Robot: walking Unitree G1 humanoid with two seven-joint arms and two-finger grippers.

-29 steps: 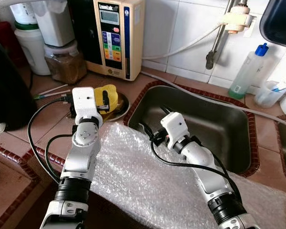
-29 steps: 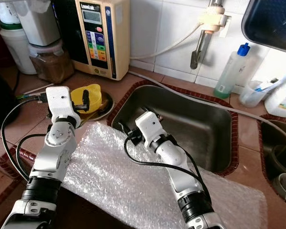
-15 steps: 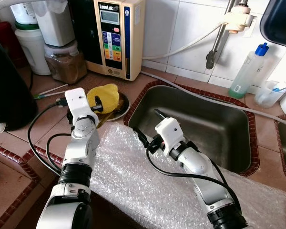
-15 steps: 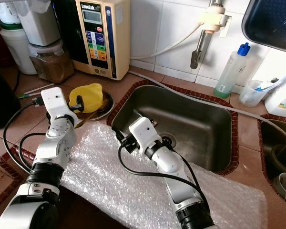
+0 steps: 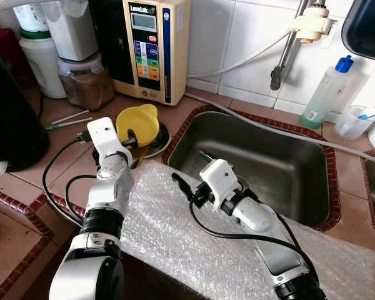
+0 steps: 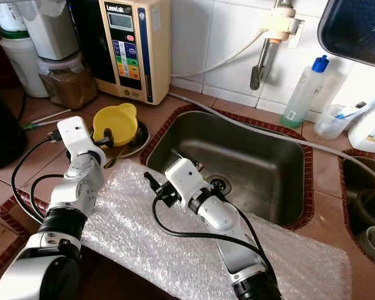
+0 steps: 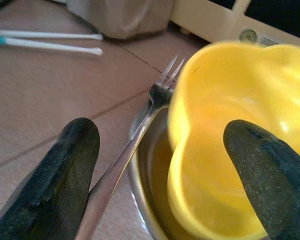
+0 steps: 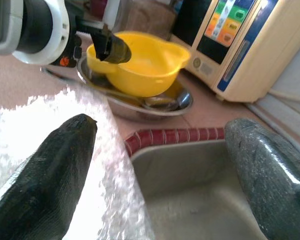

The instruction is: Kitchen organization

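Note:
A yellow bowl [image 5: 139,118] sits in a shallow steel dish [image 5: 162,140] on the tiled counter, left of the sink [image 5: 281,169]. A fork [image 7: 121,165] leans on the dish's edge beside the bowl. My left gripper [image 7: 165,160] is open at the bowl's near rim, one finger [image 7: 65,175] outside over the fork and the other [image 7: 270,175] over the bowl's inside. My right gripper [image 5: 189,170] hangs open with nothing in it above the sink's left rim, at the edge of a sheet of bubble wrap [image 5: 187,244], and faces the bowl [image 8: 140,65].
A cream water ioniser [image 5: 151,44], a jar of brown powder [image 5: 84,84] and white containers stand against the back wall. A black appliance [image 5: 6,119] stands at the left. Two thin sticks [image 5: 69,119] lie by the dish. The tap [image 5: 284,56] and a green bottle [image 5: 325,94] are behind the sink.
My right gripper has swung left from over the sink to its left rim. My left arm has dropped lower, and the yellow bowl now shows its open top.

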